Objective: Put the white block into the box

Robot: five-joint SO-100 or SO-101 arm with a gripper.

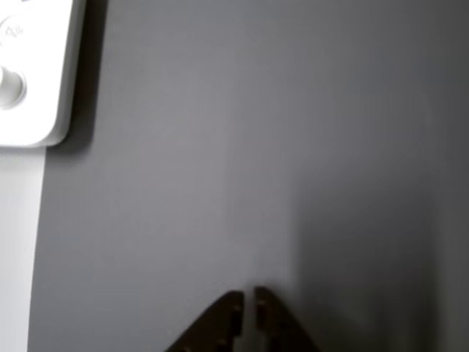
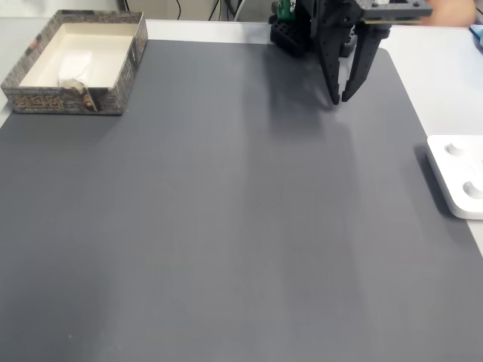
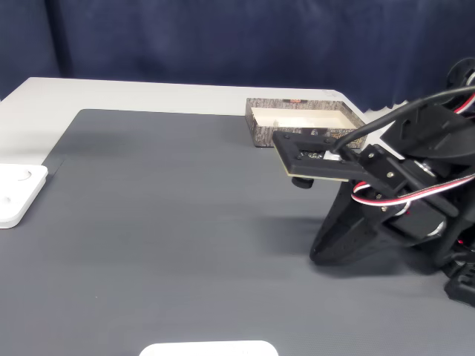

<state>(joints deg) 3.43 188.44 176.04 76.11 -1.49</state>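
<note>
White block lies inside the box, left of middle on the smooth cream floor; it looks matte and slightly blurred. The box is rectangular with thick speckled grey-brown walls and sits at the far left corner of the dark grey mat. Black plastic gripper hangs over the mat's far right part, tapered jaws a narrow gap apart, gripping nothing. Flat white panel with round buttons rests across the right mat edge.
</note>
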